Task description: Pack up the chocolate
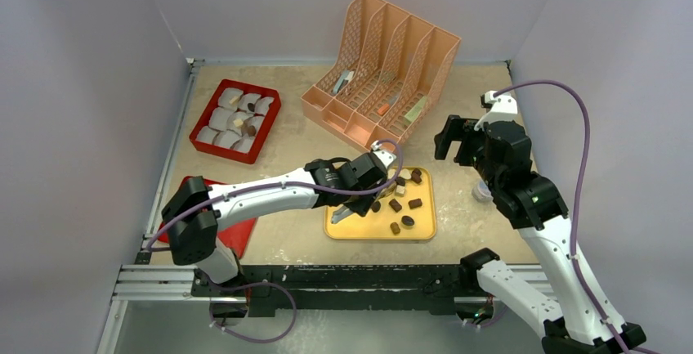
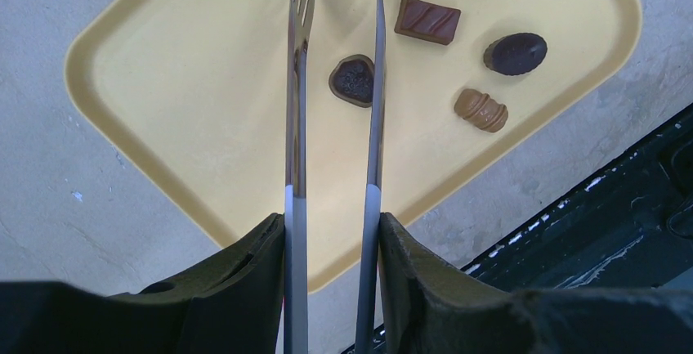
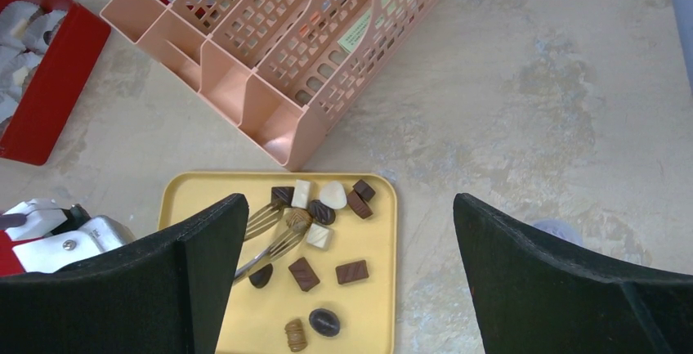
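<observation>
Several chocolates (image 1: 400,203), dark brown, caramel and cream-white, lie on a yellow tray (image 1: 343,227). My left gripper (image 1: 358,197) is over the tray's left part, shut on metal tongs (image 2: 294,125) with fork-like tips. In the right wrist view the tong tips stand on either side of a caramel chocolate (image 3: 298,219); I cannot tell whether they touch it. A dark oval piece (image 2: 353,80) lies under the tong arms. My right gripper (image 1: 459,143) is open and empty, held high to the right of the tray (image 3: 376,289).
A red tray (image 1: 270,121) with white cup liners, some holding chocolates, stands at the back left. A pink lattice file organizer (image 1: 384,68) stands behind the yellow tray. A red lid (image 1: 237,235) lies under my left arm. A small pale object (image 1: 482,190) lies by my right arm.
</observation>
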`<state>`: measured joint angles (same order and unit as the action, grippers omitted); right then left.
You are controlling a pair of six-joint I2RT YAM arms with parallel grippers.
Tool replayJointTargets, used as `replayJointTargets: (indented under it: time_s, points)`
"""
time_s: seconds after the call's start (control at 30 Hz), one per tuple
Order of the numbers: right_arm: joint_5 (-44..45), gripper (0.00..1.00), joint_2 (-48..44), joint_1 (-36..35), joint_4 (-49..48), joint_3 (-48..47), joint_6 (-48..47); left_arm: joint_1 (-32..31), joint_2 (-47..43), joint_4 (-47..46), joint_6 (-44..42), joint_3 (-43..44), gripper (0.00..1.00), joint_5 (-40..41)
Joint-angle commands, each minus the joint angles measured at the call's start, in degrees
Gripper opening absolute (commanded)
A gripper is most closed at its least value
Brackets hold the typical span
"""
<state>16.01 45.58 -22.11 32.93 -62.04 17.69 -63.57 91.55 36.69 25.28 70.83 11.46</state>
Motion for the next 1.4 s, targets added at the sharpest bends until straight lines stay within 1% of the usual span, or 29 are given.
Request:
replayJointTargets:
  time_s: [0.0, 0.27, 0.33, 0.4, 0.47, 0.7, 0.83, 0.9, 1.0, 1.07, 1.2, 1.37]
  points:
    - [1.5, 0.98, -0.8, 0.1, -1.3, -1.2, -0.8, -0.4, 1.0, -3.5, -1.1, 1.8, 0.41, 0.3]
    - [1.5, 0.98, -0.8, 0.1, -1.4, -1.1, -0.8, -0.5, 2.1, -4.3, -1.2, 2.2, 0.39, 0.3]
    - [1.5, 0.98, -0.7, 0.1, -1.4, -1.0, -0.7, -0.5, 2.1, -3.7, -1.0, 2.7, 0.36, 0.9]
    - [1.5, 0.98, -0.7, 0.1, -1.4, -0.9, -0.7, -0.9, 1.5, -2.6, -0.6, 3.5, 0.28, 2.1]
    - [1.4, 0.98, -0.7, 0.1, -1.4, -1.0, -0.6, -1.4, 0.4, -1.5, 0.2, 4.1, 0.25, 3.2]
    - [1.3, 0.98, -0.7, 0.1, -1.5, -0.8, -0.6, -1.5, -3.4, 1.5, 3.4, 3.1, 0.23, 6.8]
    - [1.0, 0.98, -0.5, 0.1, -1.5, -1.0, -0.4, -1.5, -5.5, 1.6, 5.7, 2.3, 0.22, 8.0]
    - [0.9, 0.98, -0.7, 0.1, -1.5, -0.9, -0.3, -1.5, -6.5, 2.4, 6.9, 2.7, 0.23, 9.7]
    - [1.0, 0.98, -1.1, 0.1, -1.4, -0.7, -0.1, -1.2, -8.3, 4.2, 8.3, 3.8, 0.23, 14.3]
    - [0.6, 0.98, -1.2, 0.1, -1.4, -0.5, 0.0, 0.3, -9.8, 4.8, 9.0, 4.2, 0.23, 15.9]
    - [-0.1, 0.98, -1.4, 0.1, -1.4, 0.1, 0.5, 7.0, -11.8, 5.7, 9.3, 4.3, 0.22, 15.3]
    - [-0.7, 0.98, -1.7, 0.1, -2.2, 0.2, 0.8, 13.7, -13.4, 7.2, 8.6, 5.3, 0.23, 17.4]
